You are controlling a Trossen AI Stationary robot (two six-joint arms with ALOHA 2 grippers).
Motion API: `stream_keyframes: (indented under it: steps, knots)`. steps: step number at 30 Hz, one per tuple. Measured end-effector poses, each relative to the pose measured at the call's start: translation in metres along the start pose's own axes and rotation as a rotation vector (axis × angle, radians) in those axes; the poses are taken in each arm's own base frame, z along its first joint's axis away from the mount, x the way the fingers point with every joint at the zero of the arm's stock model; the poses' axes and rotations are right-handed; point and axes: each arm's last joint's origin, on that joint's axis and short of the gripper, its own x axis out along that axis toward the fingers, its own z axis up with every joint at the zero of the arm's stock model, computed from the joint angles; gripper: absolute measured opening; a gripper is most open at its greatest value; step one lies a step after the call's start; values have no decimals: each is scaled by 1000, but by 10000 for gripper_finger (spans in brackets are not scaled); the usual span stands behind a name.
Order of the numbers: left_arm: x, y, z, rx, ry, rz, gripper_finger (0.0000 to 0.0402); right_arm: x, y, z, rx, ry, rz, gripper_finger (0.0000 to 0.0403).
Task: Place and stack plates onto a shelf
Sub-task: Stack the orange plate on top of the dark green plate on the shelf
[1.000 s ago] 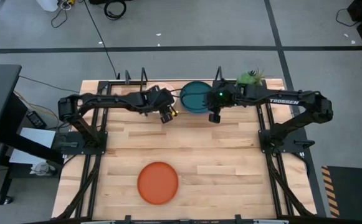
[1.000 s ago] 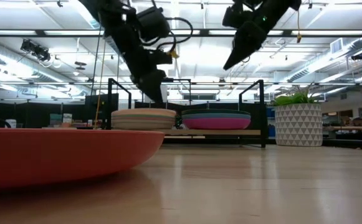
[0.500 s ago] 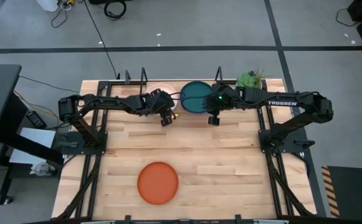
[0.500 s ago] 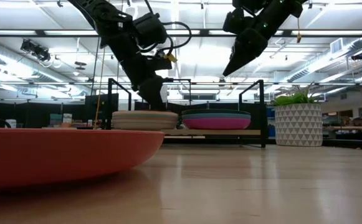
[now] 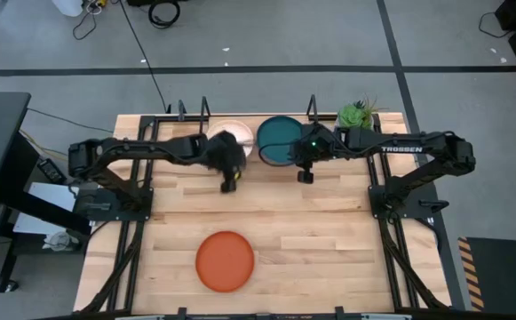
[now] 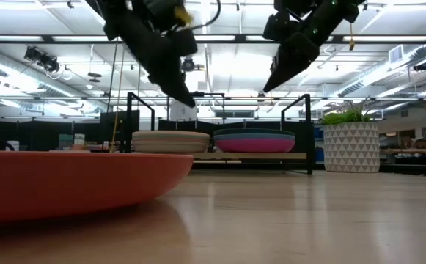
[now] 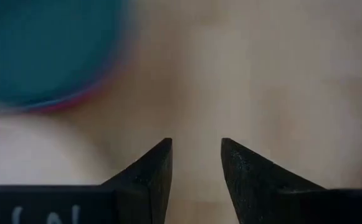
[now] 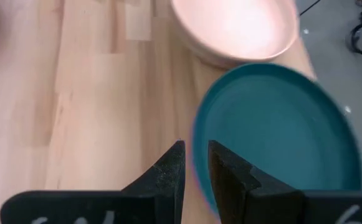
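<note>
The left gripper (image 5: 229, 182) is held above the table just in front of the tan plate stack (image 5: 231, 133), its fingers apart and empty. The orange plate (image 5: 225, 260) lies near the front edge (well apart from the shelf (image 6: 300, 155)). The right gripper (image 5: 304, 173) is raised beside the dark teal plate (image 5: 278, 140), fingers nearly together, holding nothing.

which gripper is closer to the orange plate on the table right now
Left. The left gripper hangs over bare tabletop just in front of the shelf, almost straight behind the orange plate. The right gripper is a similar way back but farther off to the plate's right.
</note>
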Motion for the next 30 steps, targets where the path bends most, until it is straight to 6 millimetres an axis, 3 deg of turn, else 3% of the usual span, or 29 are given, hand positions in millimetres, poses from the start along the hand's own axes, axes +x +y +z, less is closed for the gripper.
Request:
stream_keyframes:
  steps: [3, 14, 24, 30]
  knots:
    - [0, -26, -2, 48, 31, -219, 144, 5, 6, -6, 5, 2, 17, 75]
    - [26, -104, -15, 109, 177, -386, 144, 13, 39, -12, -38, -41, 34, 75]
    - [68, -124, -37, 34, 315, -487, 144, 9, 55, -6, -77, -92, 41, 75]
    - [77, -127, -41, 33, 333, -492, 118, 9, 56, -6, -84, -92, 39, 75]
